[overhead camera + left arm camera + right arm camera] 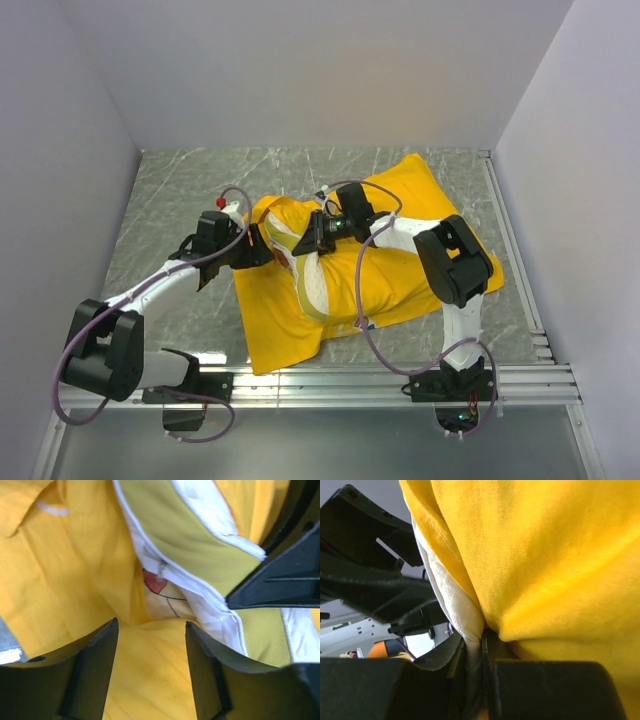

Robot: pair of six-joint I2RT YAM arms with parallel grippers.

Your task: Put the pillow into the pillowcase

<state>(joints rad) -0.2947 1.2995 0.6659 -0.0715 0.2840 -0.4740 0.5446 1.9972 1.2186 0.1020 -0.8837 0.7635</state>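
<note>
At the near edge of the surface (180,190) two arms rise from their bases, one left and one right. The left pincer (151,626) sits low at the mouth of the pillowcase (400,292). Its jaws are spread, with yellow cloth lying loose between and below them, and they grip nothing. Just beyond it the pillow (200,545) shows its olive-yellow side edge and white piping. It looks partly in: one end pokes out of the opening on the case's left side, and the rest reads as a bulge under the yellow cloth. Further in, the right pincer (482,647) is pressed together on a fold of the case's hem, holding it up over the pillow. A pale layer runs into the same pinch, and I cannot tell whether it is the case's inner face or the pillow's own cover. The far part of the case lies spread toward the back wall.

As I judge it, with the left side ungripped the opening may sag over the exposed end, so a push would only bunch the cloth. If the right pinch has caught the pillow's cover too, a pull would drag the pillow along instead of sliding the case over it. The zip pull (161,571) could also snag the hem.

Counted: one pillow, one pillowcase, two arms, two pincers, one zip pull
</note>
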